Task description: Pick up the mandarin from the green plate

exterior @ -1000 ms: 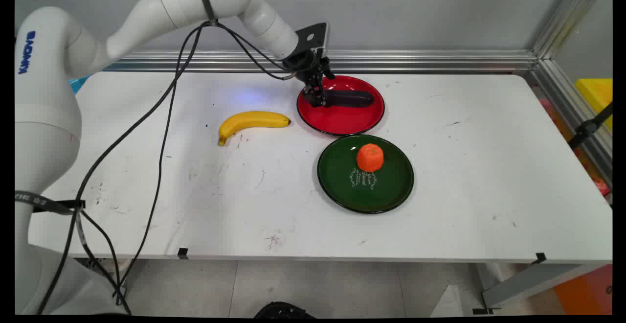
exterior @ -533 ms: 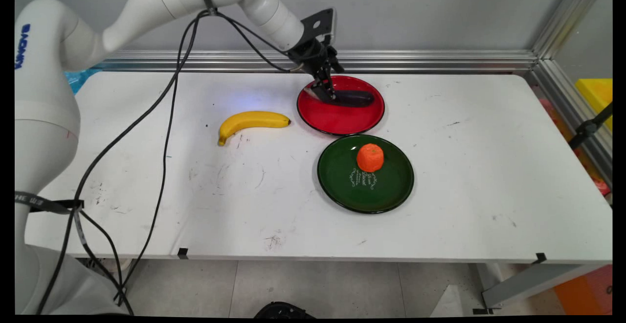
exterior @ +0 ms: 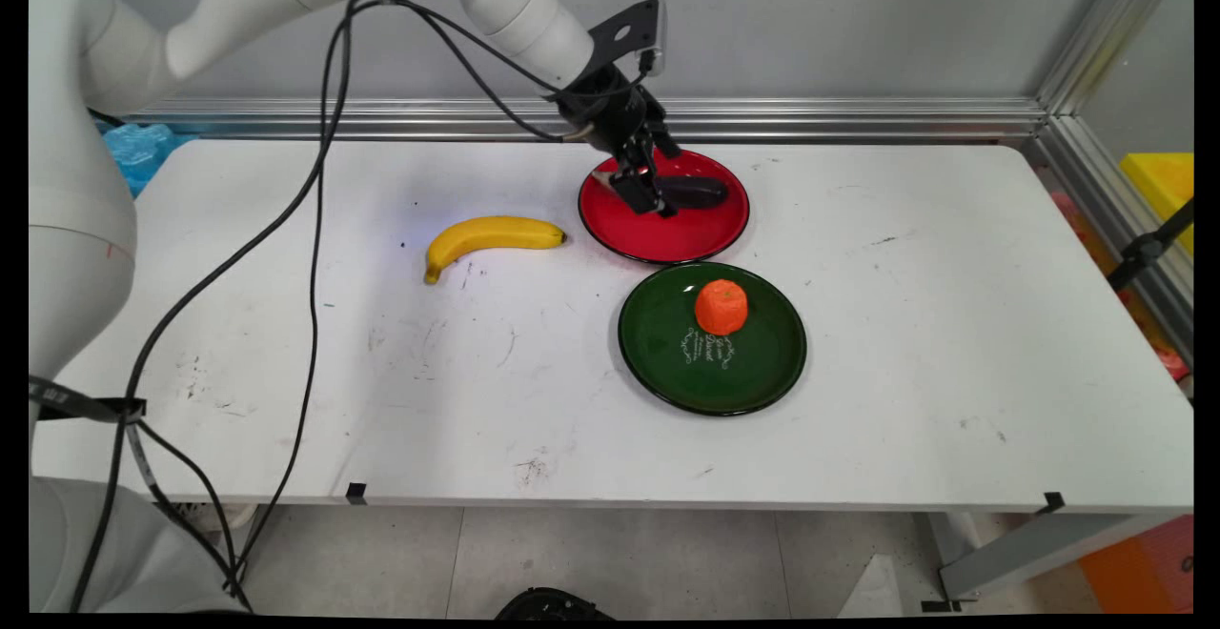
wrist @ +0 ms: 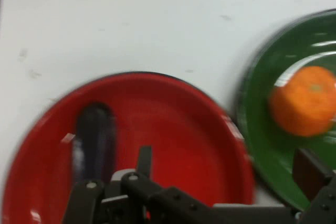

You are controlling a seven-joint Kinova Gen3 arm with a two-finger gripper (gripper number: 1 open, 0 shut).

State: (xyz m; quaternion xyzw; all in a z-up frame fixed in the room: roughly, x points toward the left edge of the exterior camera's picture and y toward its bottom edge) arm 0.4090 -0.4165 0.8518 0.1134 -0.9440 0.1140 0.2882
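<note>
So the white surface (exterior: 858, 229) is the biggest thing here, taking up most of the main view, with everything else laid out on it. A green plate (exterior: 667, 367) is set toward the near side, and a red plate (exterior: 701, 240) is parked just behind it, nearly touching. A yellow banana (exterior: 486, 234) is left lying flat just to the left of the red plate. The tool (exterior: 646, 192) is hung over the red plate's left half, spread wide with nothing gripped, as seen in the hand view. A dark eggplant (exterior: 701, 192) is laid across the red plate, right beside the tool. An orange (exterior: 721, 306) is sat on the green plate.
</note>
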